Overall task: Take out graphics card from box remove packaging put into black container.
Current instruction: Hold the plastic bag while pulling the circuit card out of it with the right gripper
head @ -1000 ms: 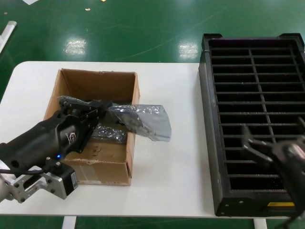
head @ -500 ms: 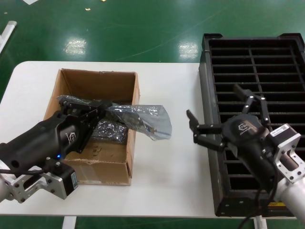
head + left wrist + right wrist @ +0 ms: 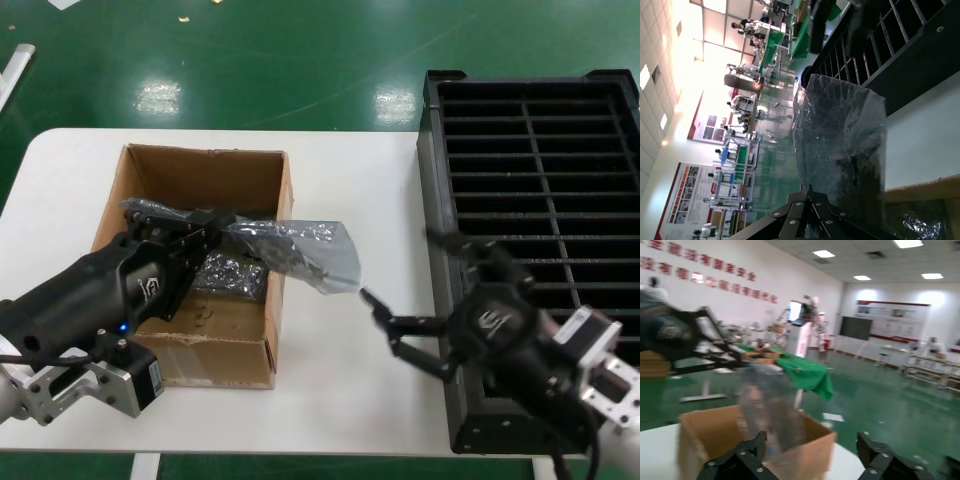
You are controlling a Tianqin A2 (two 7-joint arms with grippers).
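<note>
Two hands in view. Left hand (image 3: 205, 232) over the cardboard box (image 3: 150, 190), clamped shut on one end of an antistatic bag (image 3: 300, 252), held lifted so that it sticks out past the box's right wall and hangs above the worktop (image 3: 350, 170). Right hand (image 3: 415, 330) low over the worktop between the box and the black container (image 3: 436, 200), fingers (image 3: 383, 305) spread wide, gripping nothing, tips just short of the bag's free end; partly smeared, so finger shapes hard to read.

Two bags counted: the lifted one, and a second crinkly bag (image 3: 232, 274) lying on the box floor beneath the left hand. One box, open at the top, flaps not visible. One slotted black container along the worktop's right side, two columns of narrow slots, a yellow label (image 3: 590, 429) on the near edge, right rim cut off by the frame.

Graphics card not directly visible; only a dark shape inside the held bag (image 3: 840, 150) in the left wrist view, too vague to name. Held bag blurred in the right wrist view (image 3: 770, 410), box (image 3: 715, 435) behind it.
</note>
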